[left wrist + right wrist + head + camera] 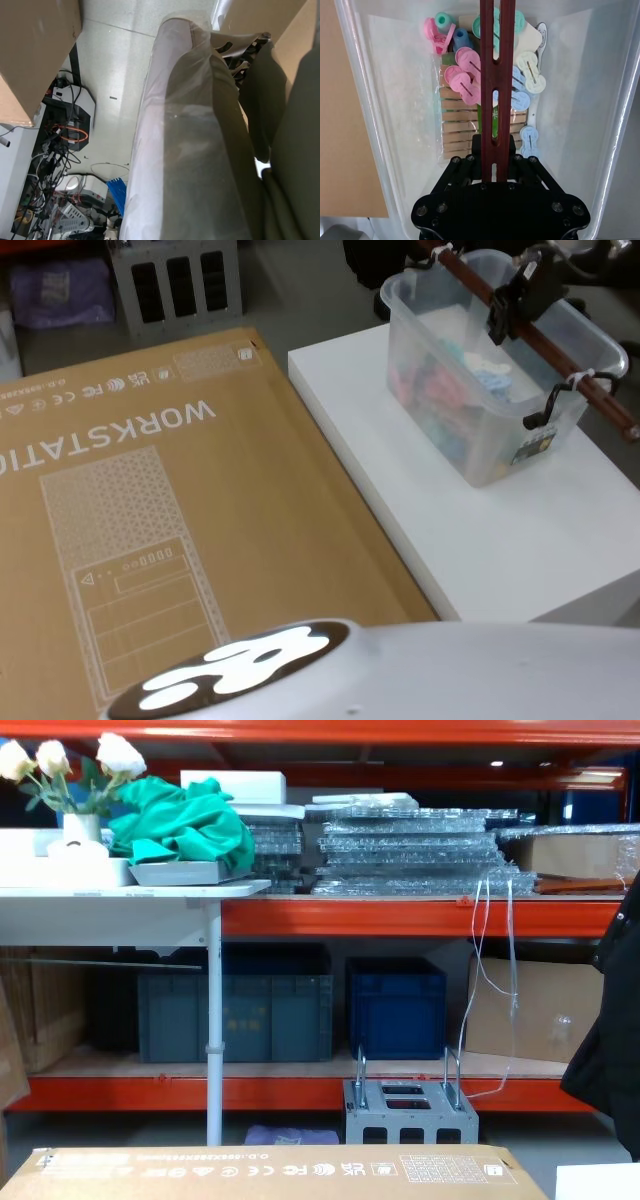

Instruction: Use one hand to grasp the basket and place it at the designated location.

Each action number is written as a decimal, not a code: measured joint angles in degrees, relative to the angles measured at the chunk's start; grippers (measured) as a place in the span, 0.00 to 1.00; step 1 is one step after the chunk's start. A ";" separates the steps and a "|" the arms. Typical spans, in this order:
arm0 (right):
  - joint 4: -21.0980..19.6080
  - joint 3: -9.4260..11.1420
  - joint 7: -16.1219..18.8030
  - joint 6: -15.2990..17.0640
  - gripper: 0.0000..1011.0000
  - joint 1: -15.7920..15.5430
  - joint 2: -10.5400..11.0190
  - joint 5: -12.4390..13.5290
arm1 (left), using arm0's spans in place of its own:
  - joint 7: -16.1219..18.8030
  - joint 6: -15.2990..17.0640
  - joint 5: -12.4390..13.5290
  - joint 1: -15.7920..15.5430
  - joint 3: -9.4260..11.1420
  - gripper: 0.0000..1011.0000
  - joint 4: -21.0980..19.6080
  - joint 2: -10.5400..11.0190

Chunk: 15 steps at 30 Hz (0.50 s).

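The clear plastic basket [480,390] stands on the white table [520,540], toward its far right part, with its long red-brown bar handle [540,345] running lengthwise above the open top and hooked to the rim by black clips at both ends. The right gripper [520,295] sits over the far half of that handle, its black jaws clenched on the bar; in the right wrist view the slotted bar [496,75] runs straight out from between the fingers [465,167]. Below it, on the basket's floor, lie pastel pink, blue and green plastic clips [465,62] and a bagged bundle of wooden clothespins [457,130]. To the table's left lies a large flat cardboard box [170,530] printed WORKSTATION. The left wrist view shows a plastic-wrapped arm segment [190,150] above the floor; whether the left gripper's jaws are released or clenched cannot be told.
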 joint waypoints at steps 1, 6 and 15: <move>0.01 0.00 0.11 -0.08 0.23 0.01 0.00 0.05 | 0.00 0.00 0.00 0.00 0.00 0.00 0.00 0.00; 0.05 -0.02 0.66 -0.42 0.25 0.14 0.03 0.42 | 0.00 0.00 0.00 0.00 0.00 0.00 0.00 0.00; -1.36 0.86 0.10 -0.84 0.49 0.00 1.40 1.26 | 0.00 0.00 0.00 0.00 0.00 0.00 0.00 0.00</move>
